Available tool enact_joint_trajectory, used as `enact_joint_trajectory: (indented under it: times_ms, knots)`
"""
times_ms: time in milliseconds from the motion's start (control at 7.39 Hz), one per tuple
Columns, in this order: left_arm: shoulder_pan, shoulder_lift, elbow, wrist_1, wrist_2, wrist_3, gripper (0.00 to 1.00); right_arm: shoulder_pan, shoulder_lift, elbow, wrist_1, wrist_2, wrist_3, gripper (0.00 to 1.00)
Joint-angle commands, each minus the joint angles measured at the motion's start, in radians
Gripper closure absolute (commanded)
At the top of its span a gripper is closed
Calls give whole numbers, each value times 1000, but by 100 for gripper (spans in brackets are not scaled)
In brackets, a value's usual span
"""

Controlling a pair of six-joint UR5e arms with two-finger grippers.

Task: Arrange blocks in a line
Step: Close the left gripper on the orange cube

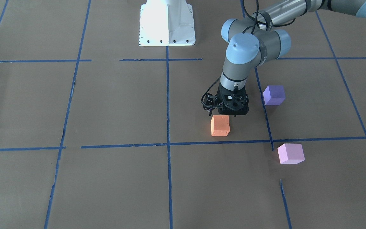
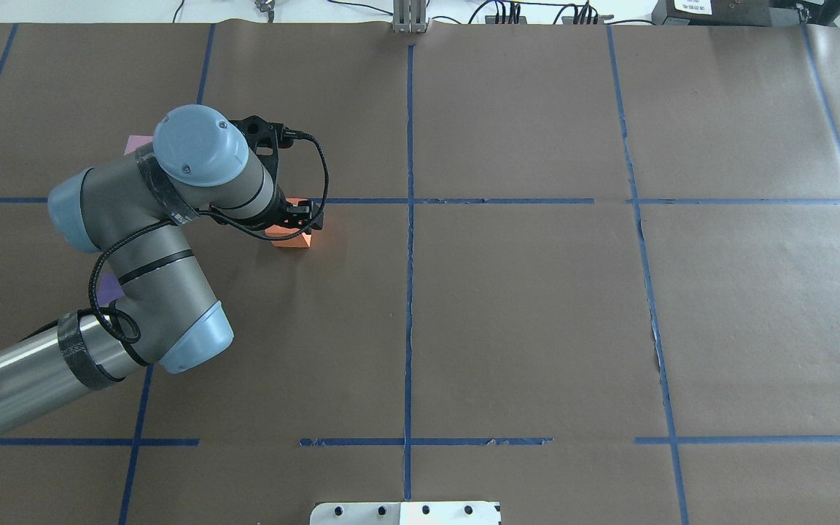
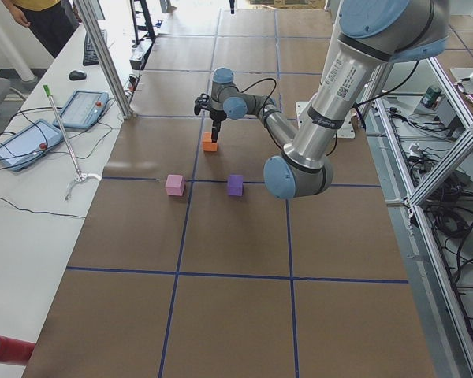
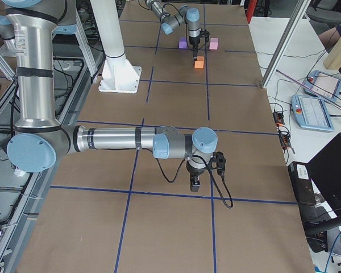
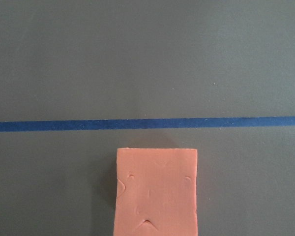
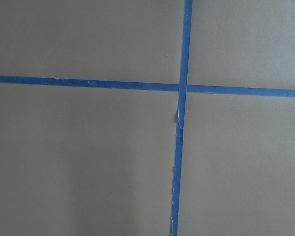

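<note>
Brown-papered tabletop [image 1: 106,105]: the orange block [image 1: 220,125] sits just below the left end effector [image 1: 229,109] in the front-facing view, low and centred in the wrist view. Finger spread wide open. Distant right end effector [image 4: 195,183]: spread unreadable.

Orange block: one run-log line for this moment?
left gripper | just over orange block, no grip seen | purple block, pink block apart | line not formed

Three matte foam cubes sit flat on the table [image 1: 106,105], apart from one another and not in a row. The orange block [image 1: 220,125], its top lightly dented, lies just on the robot's side of a blue tape line [image 1: 202,143]. The violet-purple block [image 1: 274,94] sits to the orange block's left and nearer the robot. The pale pink block [image 1: 291,153] lies beyond the tape line, farthest left.
</note>
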Motion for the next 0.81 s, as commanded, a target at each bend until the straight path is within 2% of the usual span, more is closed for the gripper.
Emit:
enact_joint_trajectory:
  times_ms: [0, 406, 677]
  knots:
    - [-12, -12, 15, -4, -1, 30, 1, 0, 0, 0, 0, 0, 0, 0]
    - [-25, -63, 117, -42, -6, 24, 1, 0, 0, 0, 0, 0, 0, 0]
    - [-26, -77, 139, -61, -27, 27, 0, 0, 0, 0, 0, 0, 0, 0]
